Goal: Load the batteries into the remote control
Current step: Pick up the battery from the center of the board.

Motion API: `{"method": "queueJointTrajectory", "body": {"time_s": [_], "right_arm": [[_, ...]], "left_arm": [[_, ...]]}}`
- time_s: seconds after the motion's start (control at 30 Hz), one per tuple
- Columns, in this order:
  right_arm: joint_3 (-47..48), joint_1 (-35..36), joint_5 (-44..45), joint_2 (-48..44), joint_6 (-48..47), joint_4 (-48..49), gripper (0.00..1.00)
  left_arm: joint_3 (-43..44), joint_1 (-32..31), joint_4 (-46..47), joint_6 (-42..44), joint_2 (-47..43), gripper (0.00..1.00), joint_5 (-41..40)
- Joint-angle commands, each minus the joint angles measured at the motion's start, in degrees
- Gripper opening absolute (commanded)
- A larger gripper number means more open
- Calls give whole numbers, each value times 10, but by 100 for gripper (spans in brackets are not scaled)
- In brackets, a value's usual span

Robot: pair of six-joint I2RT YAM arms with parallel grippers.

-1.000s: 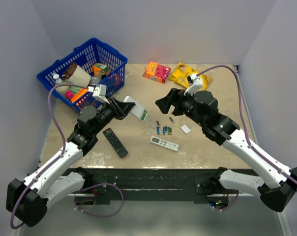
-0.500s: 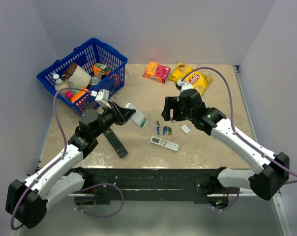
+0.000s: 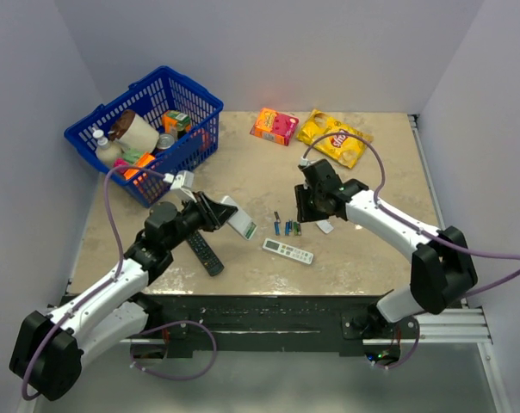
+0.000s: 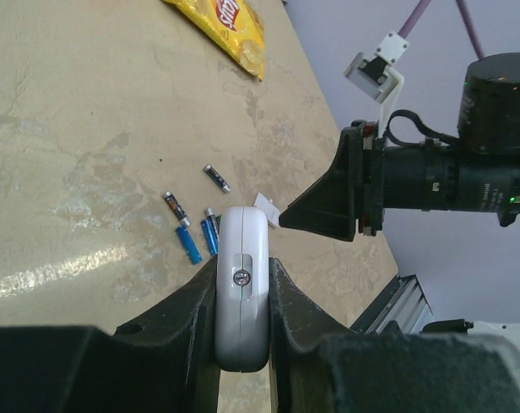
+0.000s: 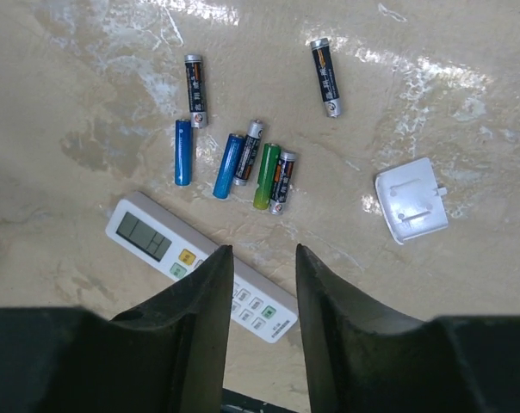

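Left pincer (image 4: 243, 292) clamps the remote control (image 4: 241, 249), holding it clear of the worktop (image 3: 355, 258), probably to present its battery bay to the other arm. Beyond it, the right pincer (image 5: 262, 254) hangs empty with jaws parted over the batteries (image 5: 243, 163). These lie loose beside a detached white cover (image 5: 411, 200), and the pincer is apparently lining up a pick.

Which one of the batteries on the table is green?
The green battery, lying in the tight cluster of four between two dark cells; every other one is blue or dark.
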Motion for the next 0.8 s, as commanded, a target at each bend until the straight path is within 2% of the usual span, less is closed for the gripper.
{"method": "queueJointTrajectory", "body": {"time_s": [0.0,0.27,0.37,0.53,0.77], "right_arm": [[-24,1,-23,-4,-18,39,33],[-10,1,-36,44,-17,43,24],[2,1,-27,56,-6,38,23],[11,2,-28,82,1,43,19],[50,5,-18,123,10,32,17]], "left_arm": [[-19,4,92,-24,-1,0,4],[-17,6,140,-1,35,0,21],[1,19,140,9,61,0,65],[-4,40,162,12,78,0,90],[-4,50,145,43,77,0,107]]}}
